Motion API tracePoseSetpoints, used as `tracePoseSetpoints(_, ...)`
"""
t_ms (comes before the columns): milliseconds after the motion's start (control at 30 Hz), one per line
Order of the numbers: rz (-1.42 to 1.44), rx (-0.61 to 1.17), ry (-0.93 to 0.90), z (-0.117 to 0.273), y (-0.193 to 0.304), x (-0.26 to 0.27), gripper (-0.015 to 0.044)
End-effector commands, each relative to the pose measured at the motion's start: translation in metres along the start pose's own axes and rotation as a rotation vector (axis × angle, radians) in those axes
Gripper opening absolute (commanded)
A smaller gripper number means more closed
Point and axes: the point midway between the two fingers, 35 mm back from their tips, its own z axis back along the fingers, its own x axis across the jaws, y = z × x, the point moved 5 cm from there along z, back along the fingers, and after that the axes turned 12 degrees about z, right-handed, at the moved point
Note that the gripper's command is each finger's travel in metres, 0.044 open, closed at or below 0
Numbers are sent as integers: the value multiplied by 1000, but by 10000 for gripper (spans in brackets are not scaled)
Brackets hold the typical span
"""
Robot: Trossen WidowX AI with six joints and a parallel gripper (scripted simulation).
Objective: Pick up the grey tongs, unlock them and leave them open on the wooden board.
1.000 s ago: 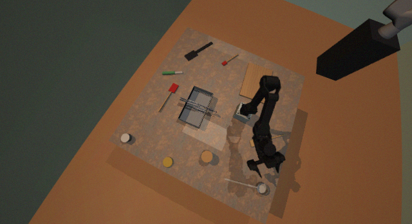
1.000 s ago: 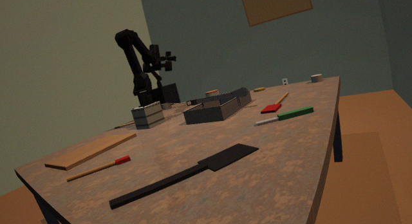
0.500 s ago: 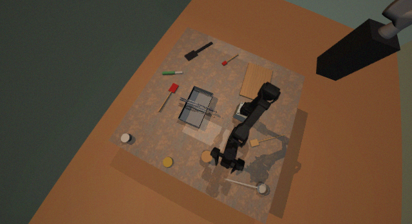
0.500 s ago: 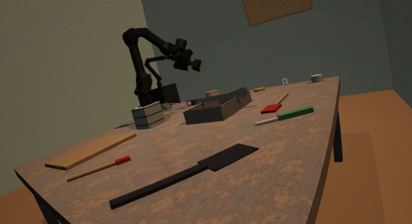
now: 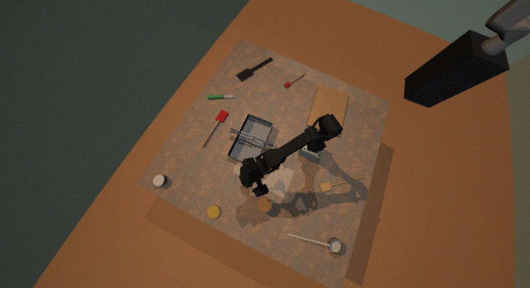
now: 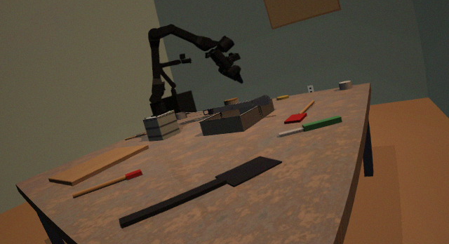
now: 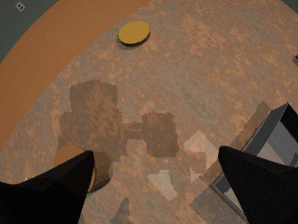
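The grey tongs (image 5: pixel 248 136) lie across the roasting tin (image 5: pixel 260 118) (image 6: pixel 222 127) (image 7: pixel 265 131), their arms close together, one end reaching past the tin's left rim in the top view. Whether the lock is engaged cannot be seen. My gripper (image 6: pixel 240 81) (image 7: pixel 159 156) is open and empty, high above the table and slanting downward. In the wrist view, the tin is partly behind the right finger and the tongs are out of sight. In the top view the fingers can be seen at the end of the arm. The wooden board (image 5: pixel 331 99) (image 6: pixel 102 163) lies flat with nothing on it.
A striped block (image 6: pixel 162 126) stands by the arm's base. An orange-brown round container (image 5: pixel 264 204) (image 7: pixel 72 162) and a yellow disc (image 5: pixel 214 212) (image 7: pixel 134 33) stand near the gripper side. A black spatula (image 5: pixel 245 74) (image 6: pixel 249 170) and a red-headed brush (image 5: pixel 222 116) (image 6: pixel 295 118) lie beyond the tin.
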Motion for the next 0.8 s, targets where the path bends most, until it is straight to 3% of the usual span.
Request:
tracePoseSetpoints(0, -157, 106, 108, 1, 12, -62, 440)
tracePoseSetpoints(367, -567, 398, 307, 29, 84, -206, 440)
tracePoseSetpoints(533, -666, 483, 316, 41, 106, -235, 440)
tracePoseSetpoints(767, -666, 483, 315, 38, 103, -224, 440)
